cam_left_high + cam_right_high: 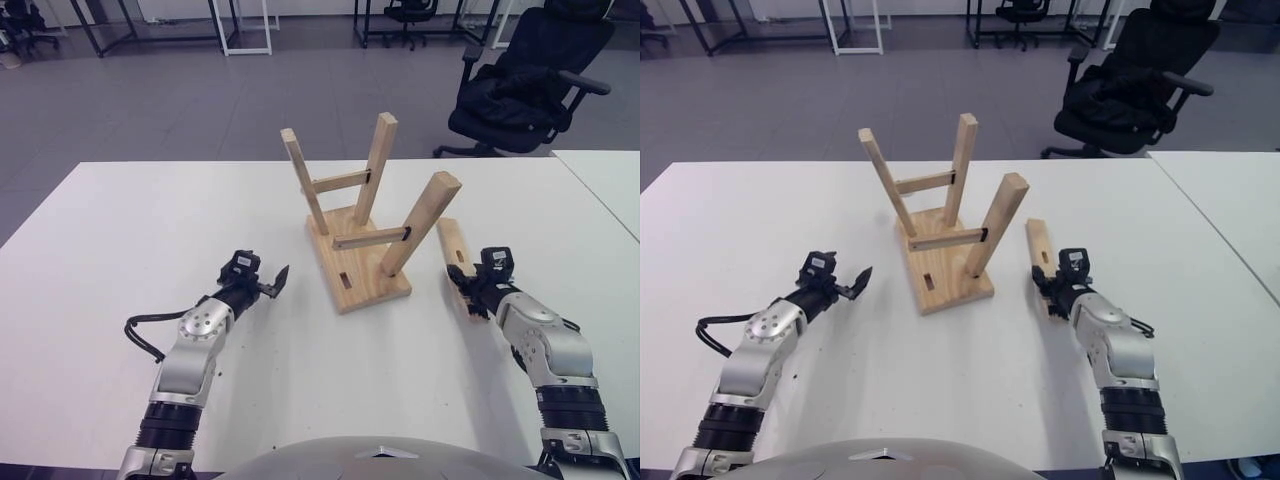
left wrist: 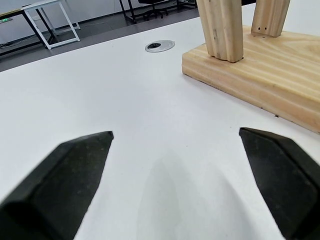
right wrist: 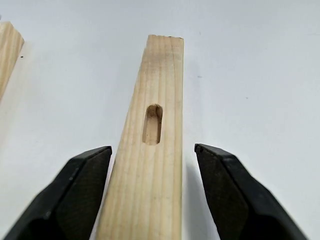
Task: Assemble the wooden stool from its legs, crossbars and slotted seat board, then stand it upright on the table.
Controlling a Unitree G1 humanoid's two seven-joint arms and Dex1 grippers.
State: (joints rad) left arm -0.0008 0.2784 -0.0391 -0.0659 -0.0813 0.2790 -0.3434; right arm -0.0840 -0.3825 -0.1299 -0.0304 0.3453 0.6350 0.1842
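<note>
The left gripper (image 1: 270, 284) is seen low over the table (image 1: 120, 230), jaws spread wide and nothing held, just left of the seat board (image 1: 372, 287). The right gripper (image 3: 152, 165) is placed astride the near end of a loose leg (image 3: 159, 85) lying flat, slot upward, with the fingers (image 3: 82, 180) parted on either side and not clamped. The seat board lies flat between the arms, underside up. Three legs (image 1: 426, 220) are stood in it, leaning, two of them joined by a crossbar, and a second crossbar juts from the third with its far end free. An office chair (image 1: 525, 85) is noted beyond the table.
</note>
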